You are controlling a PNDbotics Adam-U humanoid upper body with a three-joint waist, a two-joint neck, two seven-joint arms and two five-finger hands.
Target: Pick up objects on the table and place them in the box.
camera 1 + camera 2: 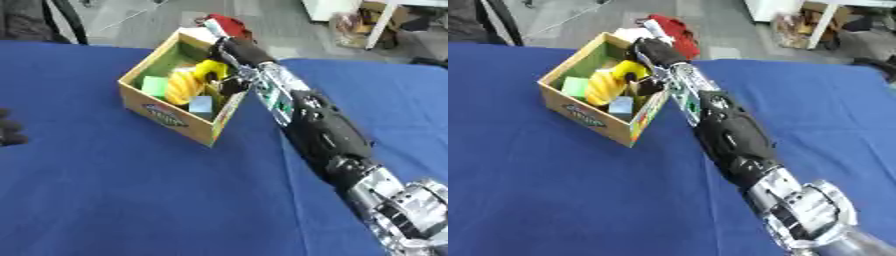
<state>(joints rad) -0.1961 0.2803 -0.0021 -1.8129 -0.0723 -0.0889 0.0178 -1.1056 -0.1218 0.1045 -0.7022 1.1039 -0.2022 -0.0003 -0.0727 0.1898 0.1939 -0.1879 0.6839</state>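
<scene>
An open cardboard box (164, 114) stands on the blue table, far left of centre. Inside lie a green block (155, 86), a light blue block (201, 105) and a ribbed orange-yellow thing (182, 86). My right arm stretches from the lower right up to the box's far right corner. My right hand (236, 51) hangs over that rim with its fingers (642, 85) curled down into the box round a bright yellow object (211, 69), which sits at rim height. My left hand (9, 129) shows dark at the left edge, away from the box.
Blue cloth (131, 190) covers the whole table. A red thing (674, 27) lies just beyond the table's far edge behind the box. Chair legs and a white table leg (382, 22) stand on the grey floor further back.
</scene>
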